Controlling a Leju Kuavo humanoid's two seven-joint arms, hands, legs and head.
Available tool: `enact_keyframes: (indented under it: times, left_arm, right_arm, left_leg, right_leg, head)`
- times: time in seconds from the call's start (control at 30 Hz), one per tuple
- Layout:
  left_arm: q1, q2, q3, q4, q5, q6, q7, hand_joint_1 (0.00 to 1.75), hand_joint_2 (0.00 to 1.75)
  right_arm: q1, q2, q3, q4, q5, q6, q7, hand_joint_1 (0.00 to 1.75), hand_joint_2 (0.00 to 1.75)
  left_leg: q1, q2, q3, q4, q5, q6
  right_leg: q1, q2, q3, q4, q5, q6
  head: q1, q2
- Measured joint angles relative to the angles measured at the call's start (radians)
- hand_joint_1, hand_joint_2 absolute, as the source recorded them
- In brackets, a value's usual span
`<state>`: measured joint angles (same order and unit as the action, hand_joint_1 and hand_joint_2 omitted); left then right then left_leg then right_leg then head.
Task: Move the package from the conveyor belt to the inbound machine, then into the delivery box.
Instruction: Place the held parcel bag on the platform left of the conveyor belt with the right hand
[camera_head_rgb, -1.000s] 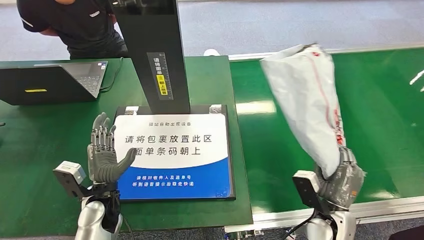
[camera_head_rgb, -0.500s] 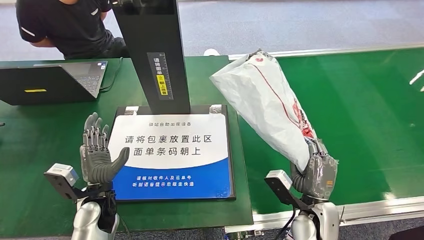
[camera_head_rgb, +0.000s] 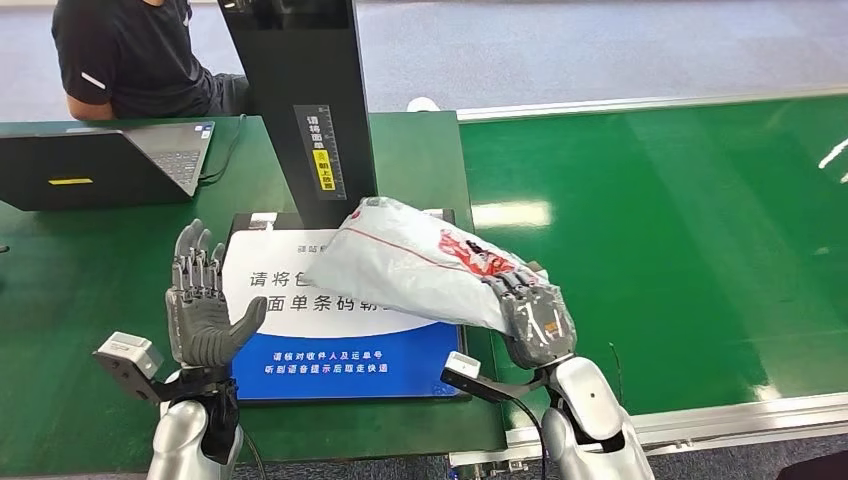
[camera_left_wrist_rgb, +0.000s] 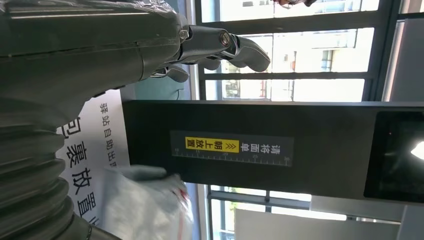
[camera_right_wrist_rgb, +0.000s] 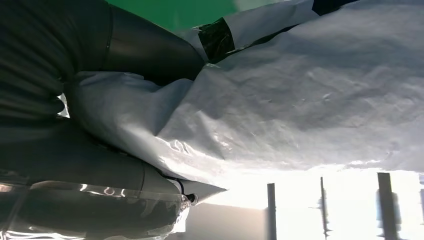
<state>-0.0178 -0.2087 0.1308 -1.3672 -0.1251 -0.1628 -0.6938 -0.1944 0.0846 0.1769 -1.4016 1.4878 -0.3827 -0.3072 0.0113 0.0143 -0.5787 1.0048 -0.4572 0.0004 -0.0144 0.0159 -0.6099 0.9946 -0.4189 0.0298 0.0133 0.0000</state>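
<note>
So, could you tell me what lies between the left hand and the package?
In the head view, only the scanner's printed white placement pad lies between the open left hand and the package.

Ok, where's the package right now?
In the head view, the package is held by the right hand over the inbound machine's white-and-blue pad, just in front of the black post.

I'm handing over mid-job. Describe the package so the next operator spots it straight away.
Find the tall black scanner post on the green table. At its foot lies a white and blue placement sign, and over that sign is the package, gripped at one end by the right hand. It is the one crinkled grey-white plastic mailer with red print.
</note>
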Motion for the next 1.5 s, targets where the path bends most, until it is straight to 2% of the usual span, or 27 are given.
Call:
enact_keyframes:
  times: [0.13, 0.37, 0.53, 0.67, 0.7, 0.73, 0.83, 0.87, 0.93, 1.07, 1.3, 1.5]
  left_arm:
    - [-0.007, 0.000, -0.012, 0.007, 0.008, 0.002, -0.006, 0.00, 1.75]
    - [-0.020, 0.002, -0.025, 0.028, 0.028, 0.015, -0.007, 0.00, 1.75]
    - [-0.022, 0.007, -0.035, 0.037, 0.031, 0.017, -0.007, 0.00, 1.75]
    - [-0.023, 0.010, -0.042, 0.041, 0.040, 0.019, -0.007, 0.00, 1.75]
    - [-0.023, 0.011, -0.043, 0.041, 0.042, 0.020, -0.007, 0.00, 1.75]
    - [-0.023, 0.012, -0.045, 0.042, 0.043, 0.020, -0.007, 0.00, 1.75]
    - [-0.022, 0.016, -0.049, 0.045, 0.050, 0.021, -0.007, 0.00, 1.75]
    - [-0.022, 0.017, -0.050, 0.047, 0.053, 0.021, -0.007, 0.00, 1.75]
    - [-0.022, 0.020, -0.052, 0.050, 0.059, 0.021, -0.007, 0.00, 1.75]
    - [-0.021, 0.025, -0.057, 0.058, 0.066, 0.023, -0.007, 0.00, 1.75]
    - [-0.020, 0.034, -0.068, 0.071, 0.082, 0.035, -0.007, 0.00, 1.75]
    - [-0.020, 0.037, -0.072, 0.077, 0.086, 0.040, -0.007, 0.00, 1.75]
  right_arm:
    - [-0.070, -0.029, 0.109, 0.099, -0.002, 0.031, -0.001, 1.75, 1.75]
    - [-0.189, -0.050, 0.250, 0.258, -0.024, 0.025, -0.010, 1.75, 1.75]
    - [-0.288, -0.070, 0.335, 0.368, -0.049, -0.019, -0.009, 1.70, 1.75]
    - [-0.338, -0.077, 0.377, 0.428, -0.059, -0.079, -0.012, 1.75, 1.75]
    - [-0.348, -0.078, 0.386, 0.441, -0.060, -0.106, -0.013, 1.69, 1.75]
    - [-0.357, -0.078, 0.395, 0.454, -0.060, -0.134, -0.014, 1.40, 1.75]
    - [-0.383, -0.077, 0.410, 0.494, -0.062, -0.230, -0.013, 0.16, 1.75]
    - [-0.392, -0.076, 0.412, 0.508, -0.064, -0.260, -0.012, 0.02, 1.75]
    - [-0.405, -0.075, 0.413, 0.528, -0.072, -0.298, -0.015, 0.00, 1.75]
    - [-0.399, -0.066, 0.390, 0.522, -0.085, -0.310, -0.065, 0.00, 1.75]
    - [-0.353, -0.017, 0.267, 0.476, -0.189, -0.315, -0.284, 0.00, 1.75]
    - [-0.342, 0.011, 0.210, 0.478, -0.230, -0.310, -0.323, 0.00, 1.75]
  left_leg:
    - [0.000, 0.000, 0.000, 0.000, 0.000, 0.000]
    - [0.000, 0.000, 0.000, 0.000, 0.000, 0.000]
    - [0.000, 0.000, 0.000, 0.000, 0.000, 0.000]
    - [0.000, 0.000, 0.000, 0.000, 0.000, 0.000]
    - [0.000, 0.000, 0.000, 0.000, 0.000, 0.000]
    - [0.000, 0.000, 0.000, 0.000, 0.000, 0.000]
    - [0.000, 0.000, 0.000, 0.000, 0.000, 0.000]
    - [0.000, 0.000, 0.000, 0.000, 0.000, 0.000]
    - [0.000, 0.000, 0.000, 0.000, 0.000, 0.000]
    - [0.000, 0.000, 0.000, 0.000, 0.000, 0.000]
    - [0.000, 0.000, 0.000, 0.000, 0.000, 0.000]
    - [0.000, 0.000, 0.000, 0.000, 0.000, 0.000]
  right_leg:
    - [0.000, 0.000, 0.000, 0.000, 0.000, 0.000]
    - [0.000, 0.000, 0.000, 0.000, 0.000, 0.000]
    - [0.000, 0.000, 0.000, 0.000, 0.000, 0.000]
    - [0.000, 0.000, 0.000, 0.000, 0.000, 0.000]
    - [0.000, 0.000, 0.000, 0.000, 0.000, 0.000]
    - [0.000, 0.000, 0.000, 0.000, 0.000, 0.000]
    - [0.000, 0.000, 0.000, 0.000, 0.000, 0.000]
    - [0.000, 0.000, 0.000, 0.000, 0.000, 0.000]
    - [0.000, 0.000, 0.000, 0.000, 0.000, 0.000]
    - [0.000, 0.000, 0.000, 0.000, 0.000, 0.000]
    - [0.000, 0.000, 0.000, 0.000, 0.000, 0.000]
    - [0.000, 0.000, 0.000, 0.000, 0.000, 0.000]
  head:
    - [0.000, 0.000]
    - [0.000, 0.000]
    - [0.000, 0.000]
    - [0.000, 0.000]
    - [0.000, 0.000]
    - [0.000, 0.000]
    - [0.000, 0.000]
    - [0.000, 0.000]
    - [0.000, 0.000]
    - [0.000, 0.000]
    - [0.000, 0.000]
    - [0.000, 0.000]
